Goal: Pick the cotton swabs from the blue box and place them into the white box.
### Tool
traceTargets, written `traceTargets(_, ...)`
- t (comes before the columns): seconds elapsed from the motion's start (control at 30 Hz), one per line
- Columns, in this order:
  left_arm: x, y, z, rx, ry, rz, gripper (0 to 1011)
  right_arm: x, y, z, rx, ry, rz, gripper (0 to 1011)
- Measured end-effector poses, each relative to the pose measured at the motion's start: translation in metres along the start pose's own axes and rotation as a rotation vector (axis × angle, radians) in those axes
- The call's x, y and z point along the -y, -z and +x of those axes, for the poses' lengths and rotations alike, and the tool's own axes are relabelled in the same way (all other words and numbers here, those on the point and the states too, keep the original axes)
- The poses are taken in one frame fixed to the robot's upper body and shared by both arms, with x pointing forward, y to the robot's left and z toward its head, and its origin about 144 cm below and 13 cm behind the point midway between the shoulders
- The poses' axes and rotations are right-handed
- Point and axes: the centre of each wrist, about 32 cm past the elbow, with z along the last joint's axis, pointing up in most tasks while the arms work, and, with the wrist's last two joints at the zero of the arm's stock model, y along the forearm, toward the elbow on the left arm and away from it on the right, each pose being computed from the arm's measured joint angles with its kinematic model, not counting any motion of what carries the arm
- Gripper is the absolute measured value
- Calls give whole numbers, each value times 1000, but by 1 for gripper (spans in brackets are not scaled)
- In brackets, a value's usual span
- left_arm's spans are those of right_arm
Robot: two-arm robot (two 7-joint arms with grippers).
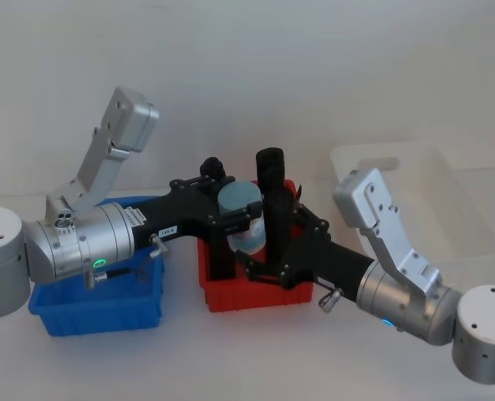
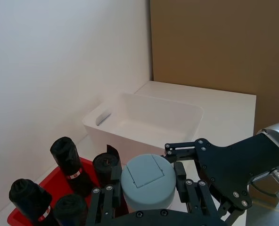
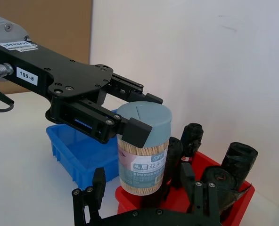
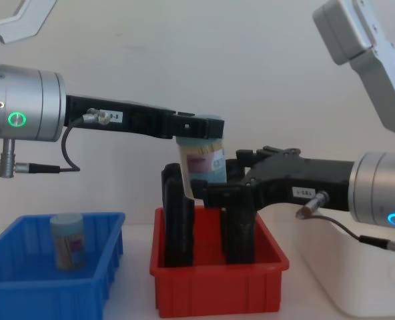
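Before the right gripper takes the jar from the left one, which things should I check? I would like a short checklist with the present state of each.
1. Left gripper clamped on the cotton swab jar near its lid: ok.
2. Jar roughly upright, above the red bin: ok.
3. Right gripper open, one finger on each side of the jar's lower part: ok.
4. Right gripper holding the jar: not ok, a gap shows.
5. White box open on top for the drop: ok.
6. Second jar standing in the blue box: ok.

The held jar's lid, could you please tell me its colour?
The jar's lid is pale grey-blue; the left wrist view shows it best.
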Motion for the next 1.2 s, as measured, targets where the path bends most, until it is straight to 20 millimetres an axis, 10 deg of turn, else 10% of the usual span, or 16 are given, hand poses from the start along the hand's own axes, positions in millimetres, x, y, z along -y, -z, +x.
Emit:
traceTargets(0.53,0,0,0,0,0,0,670,-25,6,5,-34,-48,14,989)
traceTargets(0.93,0,0,0,0,0,0,670,-35,9,5,-43,-62,26,683)
traceTargets(1.2,0,0,0,0,0,0,781,-37,8,4,-39,-64,33,668)
